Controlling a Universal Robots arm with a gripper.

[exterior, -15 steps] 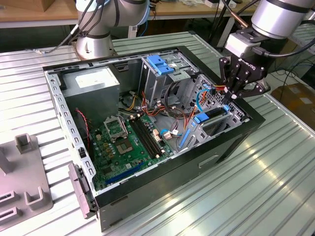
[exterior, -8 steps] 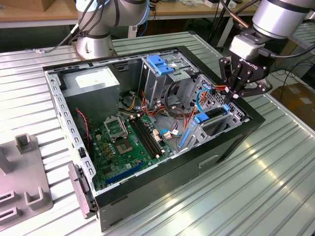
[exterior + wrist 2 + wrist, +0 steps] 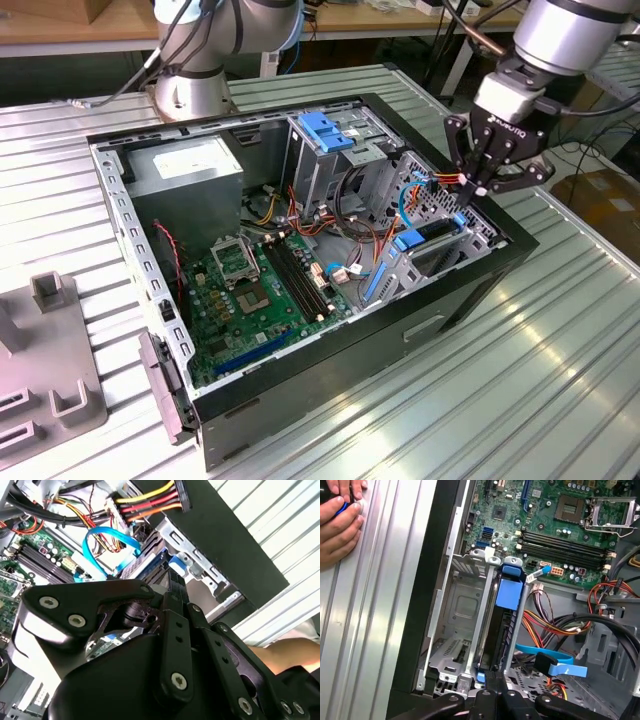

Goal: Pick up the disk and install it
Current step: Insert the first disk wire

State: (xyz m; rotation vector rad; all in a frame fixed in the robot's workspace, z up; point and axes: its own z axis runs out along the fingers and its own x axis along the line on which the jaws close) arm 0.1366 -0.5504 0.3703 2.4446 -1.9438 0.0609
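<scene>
Disk (image 3: 501, 630) stands on edge in the bay along the case (image 3: 330, 390) edge. Its near end is tucked under the pincer (image 3: 496, 681), whose fingertips are drawn together; any contact is hidden. An open bay slot (image 3: 460, 605) lies wall-side. Cables (image 3: 555, 625) crowd the other side. A hand (image 3: 337, 525), cut off, rests on the surface (image 3: 520, 400).

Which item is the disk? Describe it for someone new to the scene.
Find the open black computer case, then the metal drive bay along its wall on the exterior view's right. The disk is the dark flat slab standing on edge, framed by a bright blue plastic rail, unlike the bare metal slot beside it.
</scene>
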